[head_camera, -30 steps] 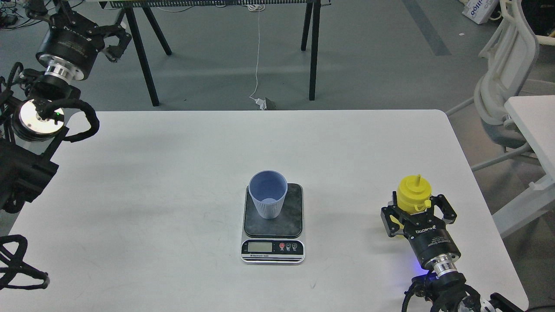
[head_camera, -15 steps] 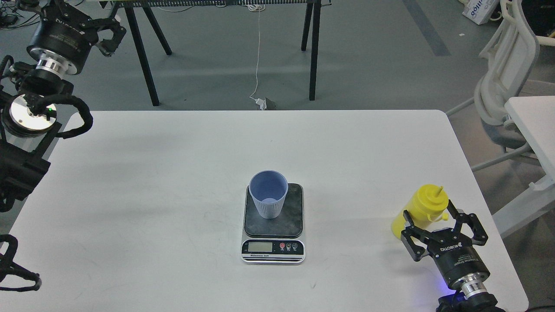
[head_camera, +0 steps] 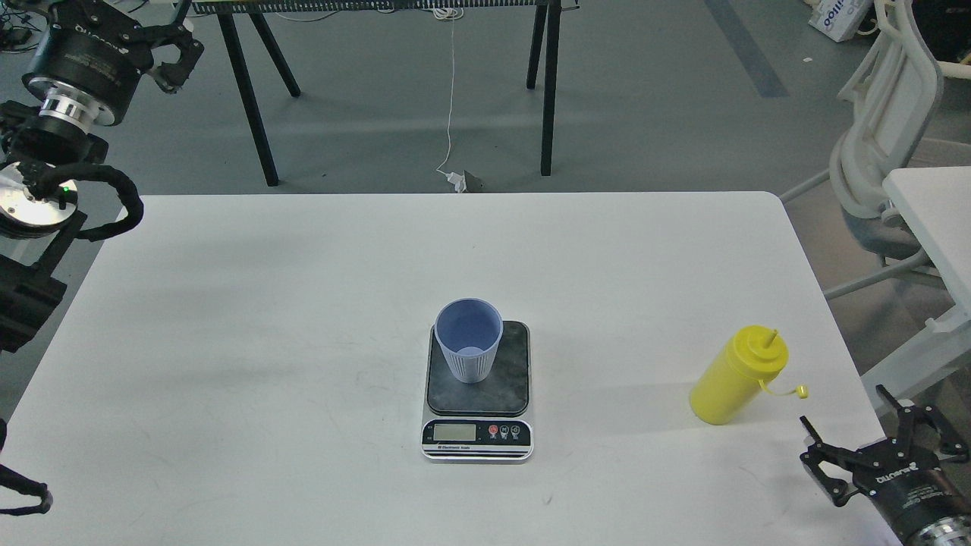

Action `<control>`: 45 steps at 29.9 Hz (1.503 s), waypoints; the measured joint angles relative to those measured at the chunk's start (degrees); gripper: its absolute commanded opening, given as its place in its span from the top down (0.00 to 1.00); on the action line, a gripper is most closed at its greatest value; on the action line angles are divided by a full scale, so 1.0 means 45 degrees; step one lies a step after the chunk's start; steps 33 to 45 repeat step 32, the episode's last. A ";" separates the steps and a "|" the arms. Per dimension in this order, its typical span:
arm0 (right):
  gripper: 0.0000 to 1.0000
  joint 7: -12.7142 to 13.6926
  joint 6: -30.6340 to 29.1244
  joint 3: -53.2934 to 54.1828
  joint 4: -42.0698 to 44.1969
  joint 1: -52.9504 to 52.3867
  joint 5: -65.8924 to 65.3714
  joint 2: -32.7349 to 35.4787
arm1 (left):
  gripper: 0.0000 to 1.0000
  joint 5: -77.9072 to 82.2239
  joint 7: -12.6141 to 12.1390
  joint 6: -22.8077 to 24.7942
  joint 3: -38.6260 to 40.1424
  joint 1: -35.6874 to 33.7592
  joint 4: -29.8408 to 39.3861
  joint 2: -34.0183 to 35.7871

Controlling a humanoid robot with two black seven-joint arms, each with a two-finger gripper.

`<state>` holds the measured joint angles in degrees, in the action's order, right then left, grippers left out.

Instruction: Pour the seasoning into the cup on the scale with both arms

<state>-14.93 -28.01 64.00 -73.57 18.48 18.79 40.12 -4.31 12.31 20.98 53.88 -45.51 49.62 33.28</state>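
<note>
The light-blue cup (head_camera: 469, 340) stands upright on the dark plate of the scale (head_camera: 478, 394) at the table's middle front. The yellow seasoning bottle (head_camera: 736, 375) stands free on the table at the right, its small cap hanging on its tether to the right. My right gripper (head_camera: 880, 436) is open and empty at the lower right corner, well clear of the bottle. My left gripper (head_camera: 171, 53) is raised at the top left, off the table's far left corner, open and empty.
The white table (head_camera: 303, 303) ends just right of the bottle. A white chair (head_camera: 884, 152) and another white table (head_camera: 933, 220) stand to the right. Black trestle legs (head_camera: 250, 98) and a hanging white cable (head_camera: 451, 91) are behind the table.
My right gripper let go of the bottle and drew back toward the lower right. The bottle now stands alone. My left arm moved up and to the left.
</note>
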 measured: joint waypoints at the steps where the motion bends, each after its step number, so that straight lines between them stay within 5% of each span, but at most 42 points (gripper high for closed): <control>1: 0.02 0.0000 0.0000 0.0140 0.0200 -0.0282 -0.0007 0.0137 | 0.00 0.0001 0.0000 -0.0009 0.0000 0.0048 0.0123 0.0048; 11: 0.01 -0.0033 0.0000 0.0210 0.4335 -0.6769 -0.0999 0.0764 | 0.00 -0.0028 0.0006 -0.0020 0.0038 0.0209 0.0346 0.0108; 25: 0.01 -0.0001 0.0003 -0.2341 0.9945 -1.4767 -0.1531 -0.2533 | 0.00 -0.0183 -0.0002 -0.0007 0.0252 0.0169 -0.0609 -0.0841; 31: 0.01 0.0004 0.0003 -0.2917 1.1322 -1.6046 -0.1579 -0.3957 | 0.00 -0.0186 0.0006 0.0071 0.0276 0.0119 -0.1148 -0.1159; 45: 0.01 0.0004 0.0003 -0.2950 1.1343 -1.6078 -0.1579 -0.4020 | 0.00 -0.0186 0.0018 0.0071 0.0278 0.0093 -0.1163 -0.1173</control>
